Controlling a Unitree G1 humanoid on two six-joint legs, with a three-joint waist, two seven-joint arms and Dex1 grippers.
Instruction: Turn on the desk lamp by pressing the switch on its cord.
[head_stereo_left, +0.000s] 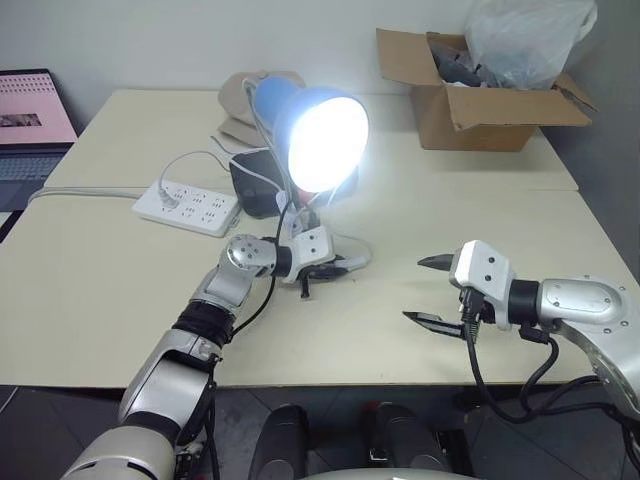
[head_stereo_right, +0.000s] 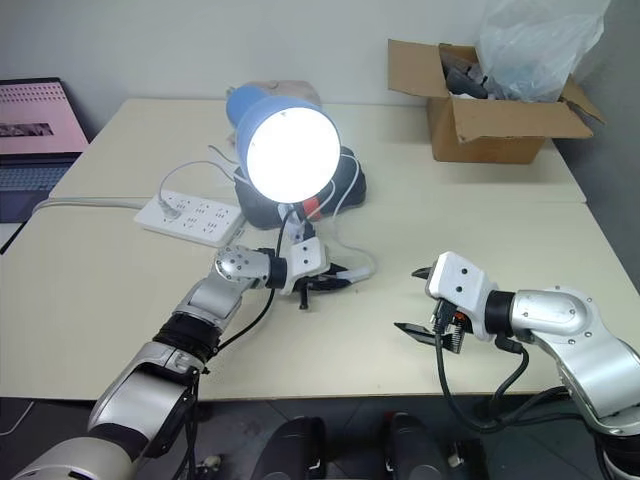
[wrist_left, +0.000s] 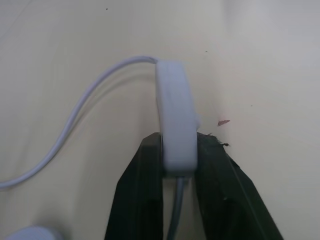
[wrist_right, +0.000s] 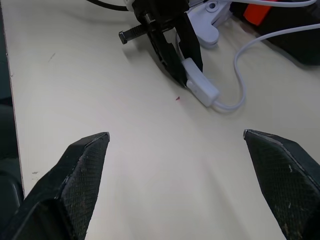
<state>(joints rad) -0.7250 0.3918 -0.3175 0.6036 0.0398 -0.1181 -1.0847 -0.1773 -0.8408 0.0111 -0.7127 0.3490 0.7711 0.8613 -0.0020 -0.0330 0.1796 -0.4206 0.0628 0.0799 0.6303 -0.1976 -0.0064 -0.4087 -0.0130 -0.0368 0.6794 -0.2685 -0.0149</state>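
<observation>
1. the switch (wrist_left: 176, 125) is found on the table (head_stereo_left: 120, 290), just in front of the desk lamp (head_stereo_left: 318, 135) and its white clip base, with the cord (wrist_left: 75, 120) curling away from its far end.
2. the left gripper (wrist_left: 177, 172) is clamped on the near end of the switch: one black finger is pressed against each long side, and the cord is seen passing out between them.
3. the right gripper (wrist_right: 177, 150) is held well apart from the switch, over bare table, with its fingers spread wide and nothing between them.
4. the bulb is lit brightly, so the pressing is judged to be done already.
5. the switch is judged to be light, stiff and smooth plastic; it could be pushed along the table or slip out of a pinch if it is squeezed off-centre.
6. it is best taken across its narrow width, at the long flat sides, where the fingers sit now; the rocker face is to be left free, since a second press would be expected to put the lamp out.
7. the cord is thin and limp and gives no support; a pull on it could drag the clip base, so it is not advised as a hold.
8. a power strip (head_stereo_left: 187, 207) lies nearby to the left and is not concerned.
</observation>
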